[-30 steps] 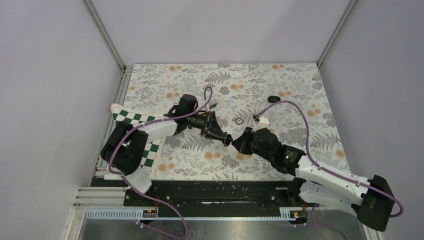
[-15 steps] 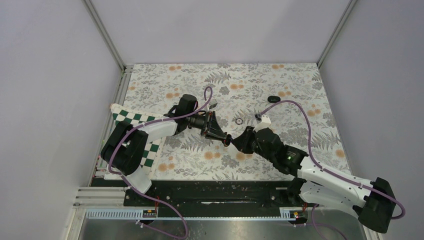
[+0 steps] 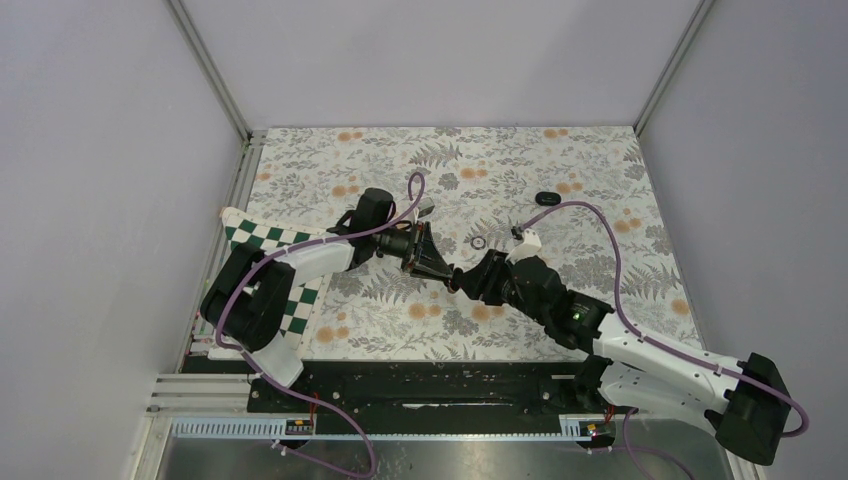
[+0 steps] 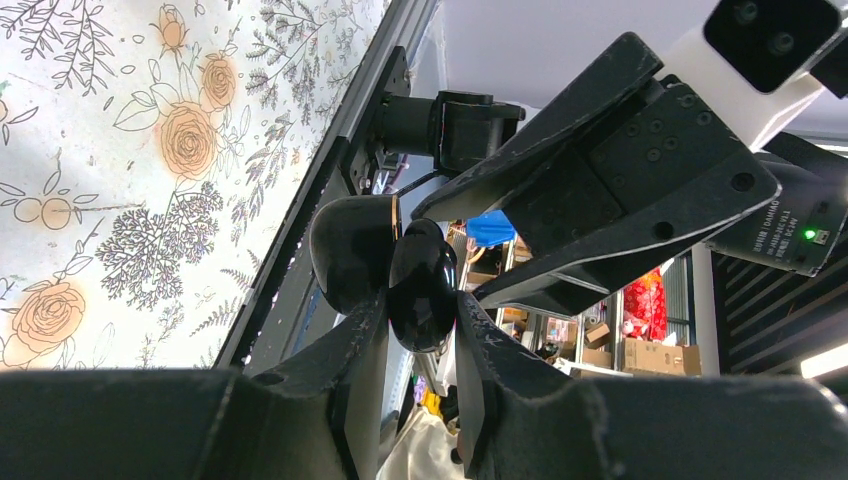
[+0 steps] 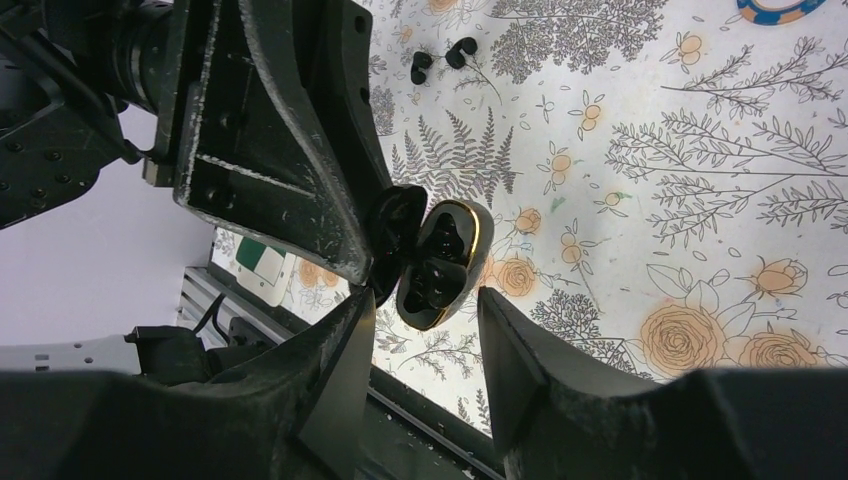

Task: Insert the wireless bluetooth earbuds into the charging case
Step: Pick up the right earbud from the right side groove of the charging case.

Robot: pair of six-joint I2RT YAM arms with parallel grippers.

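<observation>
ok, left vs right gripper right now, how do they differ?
1. The left gripper is shut on the open charging case. The right gripper is open, its fingers flanking that case without clamping it.
2. The left gripper reaches in from the left side and the right gripper from the right, tip to tip.
Shared: both are black and meet above the table. Neither holds the earbuds, which lie on it.

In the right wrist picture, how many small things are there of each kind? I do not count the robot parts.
earbuds: 2
charging case: 1, open
blue and orange disc: 1, cut off by the top edge of the picture
Total: 4
</observation>
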